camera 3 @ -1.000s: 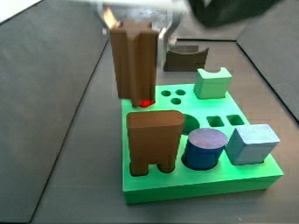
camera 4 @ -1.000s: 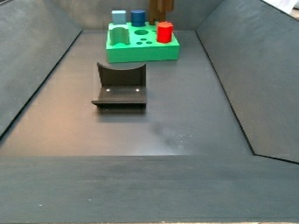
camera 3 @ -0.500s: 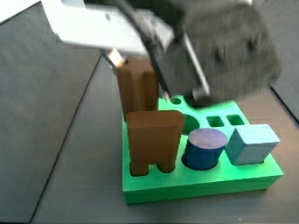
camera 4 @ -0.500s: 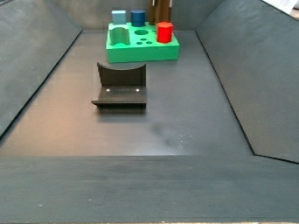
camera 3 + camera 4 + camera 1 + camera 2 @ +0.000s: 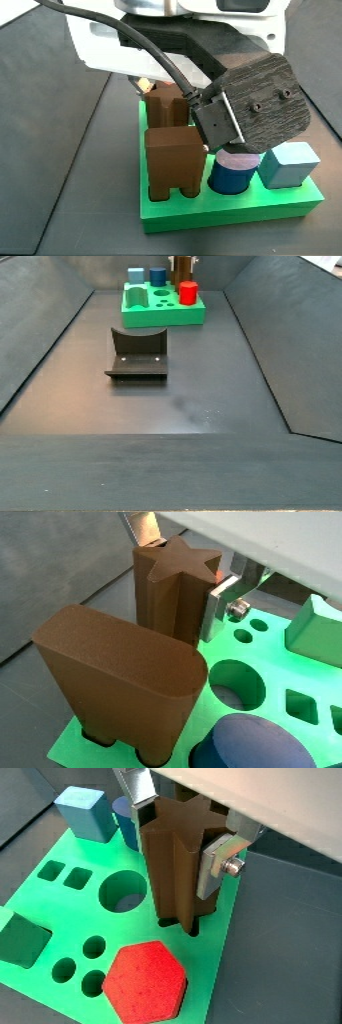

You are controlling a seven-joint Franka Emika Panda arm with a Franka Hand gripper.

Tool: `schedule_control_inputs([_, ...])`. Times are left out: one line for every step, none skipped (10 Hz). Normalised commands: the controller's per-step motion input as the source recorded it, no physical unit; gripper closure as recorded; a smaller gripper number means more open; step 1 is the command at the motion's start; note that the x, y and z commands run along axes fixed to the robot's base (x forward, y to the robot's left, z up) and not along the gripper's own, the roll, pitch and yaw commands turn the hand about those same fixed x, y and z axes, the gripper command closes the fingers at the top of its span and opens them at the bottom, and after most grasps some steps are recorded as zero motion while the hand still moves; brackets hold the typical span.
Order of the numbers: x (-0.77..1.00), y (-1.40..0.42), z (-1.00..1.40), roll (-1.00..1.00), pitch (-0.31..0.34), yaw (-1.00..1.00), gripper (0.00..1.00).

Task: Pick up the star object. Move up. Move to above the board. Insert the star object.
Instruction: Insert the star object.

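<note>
The star object [image 5: 171,587], a reddish-brown ridged column, stands upright with its lower end on top of a hole of the green board [image 5: 60,903]. My gripper [image 5: 177,848] is shut on it, one silver finger [image 5: 214,863] flat against each side in both wrist views. In a side view the gripper's body hides part of the column [image 5: 166,104]. The other side view shows the board [image 5: 163,314] at the far end of the floor, with the star object [image 5: 187,269] at its back right.
On the board stand a wide brown arch block [image 5: 177,160], a blue cylinder [image 5: 234,172], a light blue cube [image 5: 291,162], a red hexagonal peg [image 5: 143,978] and a dark green block [image 5: 20,938]. The fixture [image 5: 138,354] stands mid-floor.
The gripper has come down with the star object, lowering it from above the board onto a hole. Its body now covers the back of the board in a side view.
</note>
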Motion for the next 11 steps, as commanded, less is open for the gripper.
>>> schedule_control_inputs([-0.08, 0.16, -0.34, 0.1, -0.037, 0.21, 1.0])
schedule_control_inputs([-0.06, 0.0, -0.39, 0.04, -0.057, 0.21, 1.0])
schedule_control_inputs([0.0, 0.0, -0.54, 0.03, -0.069, 0.27, 1.0])
schedule_control_inputs([0.0, -0.15, -0.58, 0.02, -0.061, 0.27, 1.0])
schedule_control_inputs([-0.17, -0.29, -0.58, 0.0, -0.094, 0.19, 1.0])
schedule_control_inputs([-0.1, -0.37, -0.41, -0.05, -0.109, 0.09, 1.0])
schedule_control_inputs([0.0, -0.29, -0.48, -0.05, -0.121, 0.02, 1.0])
schedule_control_inputs([0.0, -0.18, -0.58, 0.0, -0.101, 0.04, 1.0])
schedule_control_inputs([0.0, 0.0, -0.74, 0.0, -0.091, 0.01, 1.0])
schedule_control_inputs([-0.18, 0.19, -0.71, 0.12, -0.059, 0.05, 1.0])
schedule_control_inputs([-0.29, 0.26, -0.46, 0.09, -0.033, 0.29, 1.0])
